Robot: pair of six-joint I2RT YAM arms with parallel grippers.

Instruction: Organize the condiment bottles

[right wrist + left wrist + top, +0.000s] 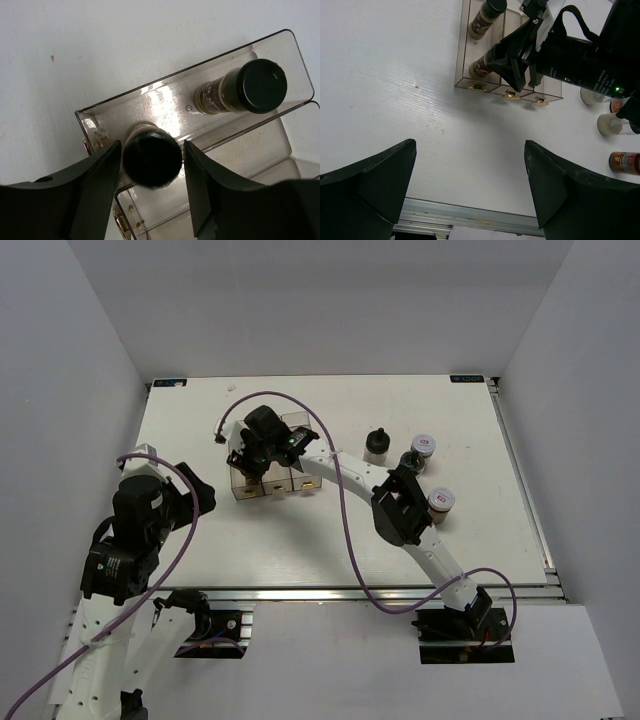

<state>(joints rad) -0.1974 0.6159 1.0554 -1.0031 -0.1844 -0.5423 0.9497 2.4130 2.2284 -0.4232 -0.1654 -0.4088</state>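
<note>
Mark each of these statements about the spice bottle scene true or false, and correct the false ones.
1. The left gripper holds a bottle. False: its jaws stand open with nothing between them.
2. Two bottles share one compartment of the rack. True: the near black-capped bottle and the far black-capped bottle stand in the same one.
3. The purple-white lidded jar is in the rack. False: it stands on the table, to the right of the rack.
4. The right gripper is over the rack, with its jaws on either side of the near black-capped bottle's cap. True.
</note>
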